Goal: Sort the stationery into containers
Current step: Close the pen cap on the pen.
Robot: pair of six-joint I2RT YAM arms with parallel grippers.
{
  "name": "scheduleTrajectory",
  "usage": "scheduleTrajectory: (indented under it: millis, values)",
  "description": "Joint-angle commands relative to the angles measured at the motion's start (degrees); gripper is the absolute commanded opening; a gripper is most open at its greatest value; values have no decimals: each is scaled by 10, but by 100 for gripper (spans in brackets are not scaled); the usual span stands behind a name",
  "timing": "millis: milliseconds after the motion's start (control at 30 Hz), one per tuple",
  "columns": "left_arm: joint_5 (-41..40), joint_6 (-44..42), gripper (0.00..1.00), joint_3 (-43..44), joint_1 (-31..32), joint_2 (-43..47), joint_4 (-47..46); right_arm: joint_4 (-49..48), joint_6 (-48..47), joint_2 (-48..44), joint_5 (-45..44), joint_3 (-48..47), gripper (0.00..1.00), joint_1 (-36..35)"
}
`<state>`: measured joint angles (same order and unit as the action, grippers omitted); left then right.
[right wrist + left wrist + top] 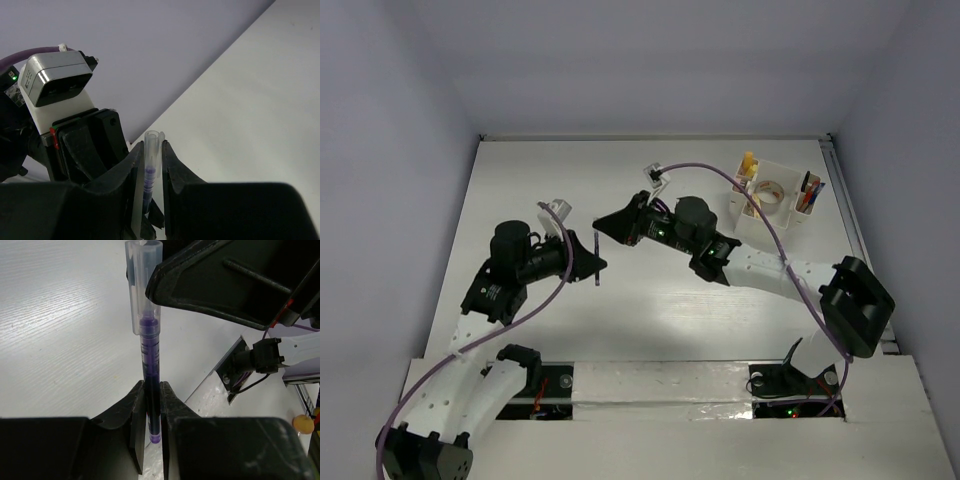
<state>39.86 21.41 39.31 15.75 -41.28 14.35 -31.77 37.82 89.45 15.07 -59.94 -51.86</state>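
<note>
A white wood-grain table (650,310) filled the floor of a booth with plain lavender walls (390,150).

Above the middle of the table the left gripper (152,390) was clenched on a thin pen (150,355) with purple ink. Its two black fingers (134,412) pressed the lower barrel from both sides with no gap showing. The pen stood straight out from them, and the last bit of its barrel showed behind the grip.

The right gripper (151,150) met it from the opposite side. Its jaws were narrowed onto the pen's clear cap (153,142), one finger against each side, so both grippers grasped the same pen at once. From above, the two fingertip pairs sat just beside each other, left of the table's centre, with the pen lifted off the surface.

Farther out, the cream-white organizer (765,222) stood near the far right corner of the table, well apart from the grippers. A beige tape roll (772,192) lay in its middle compartment. Red and blue pens (809,193) stood in the right one, and a yellow block (748,160) rose at its far left corner.
</note>
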Motion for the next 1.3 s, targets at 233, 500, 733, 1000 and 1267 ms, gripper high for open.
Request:
scheduleTrajectory:
  millis: [233,500,733,1000,1267]
  values:
    - [-45,-1,0,119,-7,-8,-197,65,31,35,87,117,0,-71]
    - [-43,14,0,120,-7,-24,-224,38,45,34,85,151,0,-88]
    - [-35,17,0,106,-7,-31,-226,33,52,-3,57,171,0,-88]
    - [-53,6,0,33,-7,0,-200,84,33,-109,24,184,50,-52]
    - [12,44,0,-31,-7,23,-230,86,4,-162,114,131,84,45]
